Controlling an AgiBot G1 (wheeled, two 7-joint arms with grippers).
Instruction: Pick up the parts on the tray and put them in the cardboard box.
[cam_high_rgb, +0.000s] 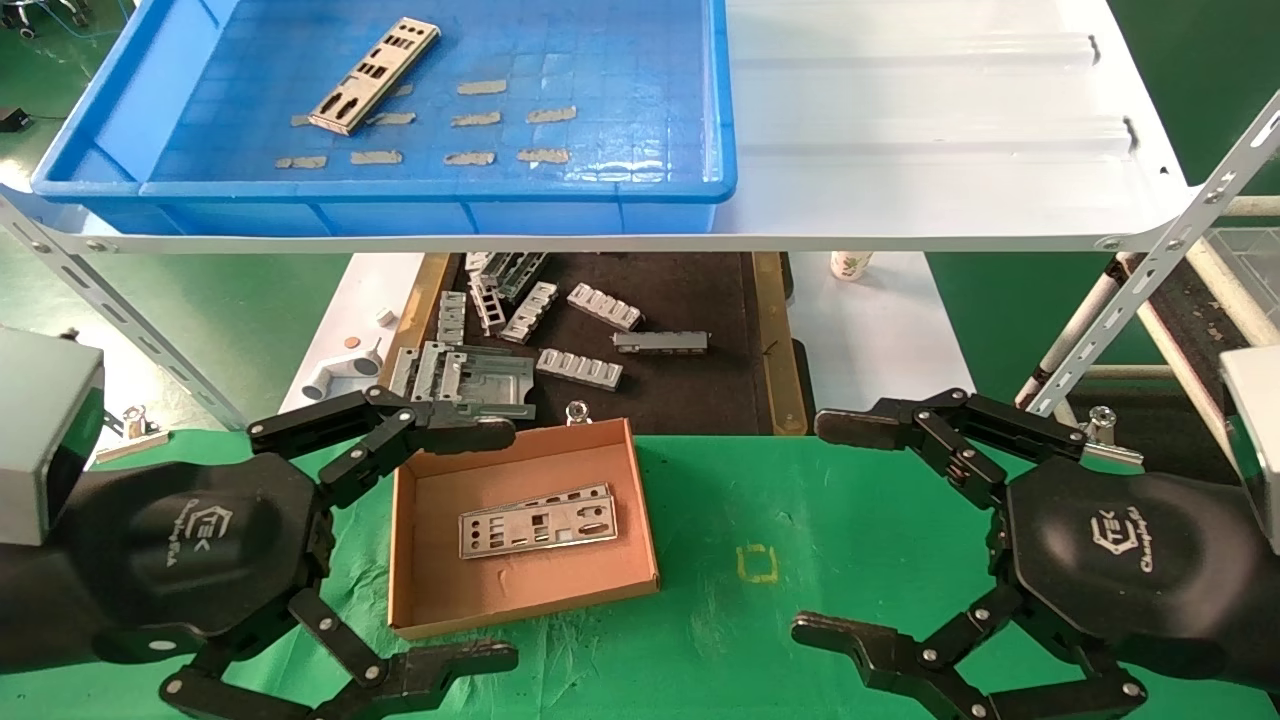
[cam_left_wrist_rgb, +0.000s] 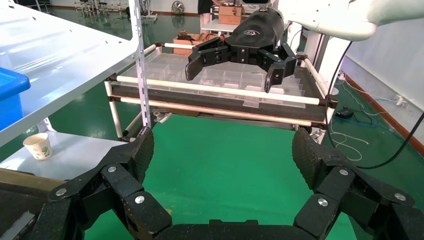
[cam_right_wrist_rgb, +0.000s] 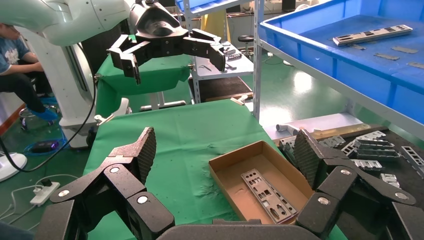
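I see one part (cam_high_rgb: 374, 75) lying flat in the blue tray (cam_high_rgb: 150, 95) on the shelf, and another part (cam_high_rgb: 537, 520) resting inside the cardboard box (cam_high_rgb: 420, 590) on the green mat. My left gripper (cam_high_rgb: 480, 545) beside the box and right gripper (cam_high_rgb: 830, 530) both hang wide, holding nothing.

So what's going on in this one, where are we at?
A two-armed robot is moving metal plates from the blue tray on the shelf into the cardboard box on the green table. One plate already lies in the box; another plate waits in the tray. Both the left gripper and the right gripper hang open and empty on either side of the box.
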